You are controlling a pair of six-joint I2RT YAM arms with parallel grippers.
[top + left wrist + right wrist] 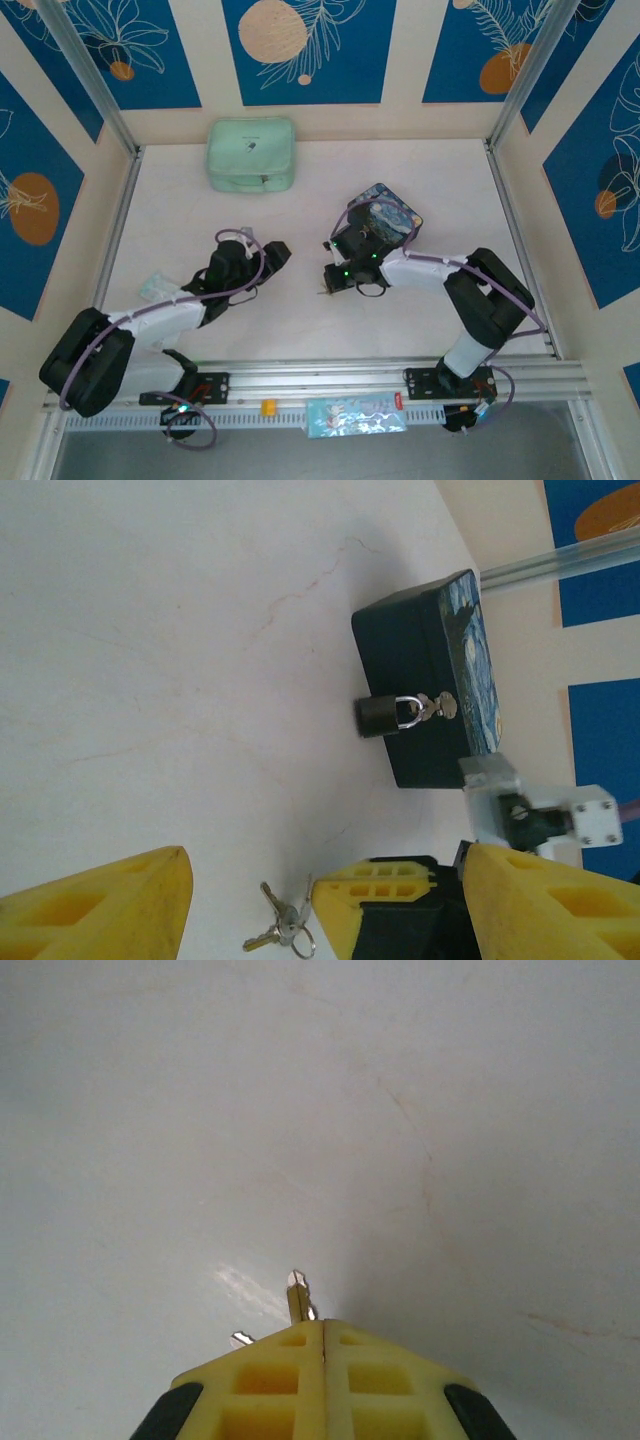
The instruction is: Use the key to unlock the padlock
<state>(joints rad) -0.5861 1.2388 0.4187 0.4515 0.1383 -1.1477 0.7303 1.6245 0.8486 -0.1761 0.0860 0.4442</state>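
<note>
key (298,1295) is gripped in closed right claw (323,1332); left claw (328,852) is held open. padlock (385,717) is not yet unlocked: insertion and turn are left.

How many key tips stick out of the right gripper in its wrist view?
2. One key tip points forward just left of the right gripper seam; a shorter tip sits further left. Other keys may be hidden inside its grip.

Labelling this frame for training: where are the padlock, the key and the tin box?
padlock (378,717): left wrist view, dark body.
key (287,925): left wrist view, the bunch near its ring.
tin box (415,660): left wrist view, dark side wall.
</note>
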